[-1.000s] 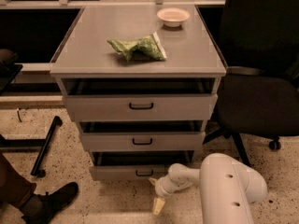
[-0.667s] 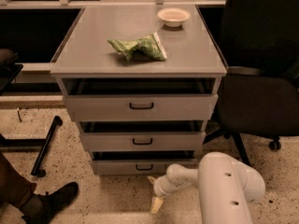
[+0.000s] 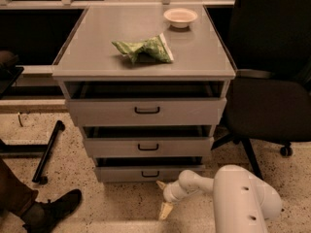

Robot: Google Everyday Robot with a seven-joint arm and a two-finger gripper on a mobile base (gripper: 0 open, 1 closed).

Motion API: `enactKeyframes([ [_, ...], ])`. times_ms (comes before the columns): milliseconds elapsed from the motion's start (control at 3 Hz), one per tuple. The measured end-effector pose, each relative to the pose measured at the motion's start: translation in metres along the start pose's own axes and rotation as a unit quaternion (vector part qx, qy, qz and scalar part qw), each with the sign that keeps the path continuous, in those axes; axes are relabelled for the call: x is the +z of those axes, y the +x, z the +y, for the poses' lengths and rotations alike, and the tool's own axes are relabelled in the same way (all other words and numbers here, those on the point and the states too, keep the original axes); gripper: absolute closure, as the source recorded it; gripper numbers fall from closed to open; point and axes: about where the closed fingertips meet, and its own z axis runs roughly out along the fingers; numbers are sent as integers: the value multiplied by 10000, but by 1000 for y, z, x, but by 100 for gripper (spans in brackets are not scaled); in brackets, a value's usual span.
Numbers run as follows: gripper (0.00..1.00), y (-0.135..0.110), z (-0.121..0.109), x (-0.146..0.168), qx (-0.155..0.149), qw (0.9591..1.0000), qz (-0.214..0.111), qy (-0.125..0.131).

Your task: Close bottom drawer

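Camera view: lowest light-grey metal drawer sits slightly ajar, not yet closed. The pincer, fingers apart, hovers at its five o'clock.

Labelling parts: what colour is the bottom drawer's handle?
Black handle, camera view; the claw hangs low in front of the bottom drawer.

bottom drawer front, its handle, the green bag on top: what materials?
Bottom drawer: probably painted sheet metal, matte light grey, flat crisp-edged front. Handle: black bar, metal or plastic, can't tell. Bag: crinkled plastic or foil film, slight sheen. Gripper hangs low just in front of that drawer, fingers spread.
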Motion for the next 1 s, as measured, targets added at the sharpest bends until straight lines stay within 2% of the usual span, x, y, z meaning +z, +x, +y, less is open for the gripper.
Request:
enactKeyframes([
  [333, 0, 0, -37, -18, -135, 9992, -154, 340],
  [667, 0, 1, -74, -37, -210, 9974, -125, 676],
  [1000, 0, 1, -74, -37, -210, 9974, -125, 676],
])
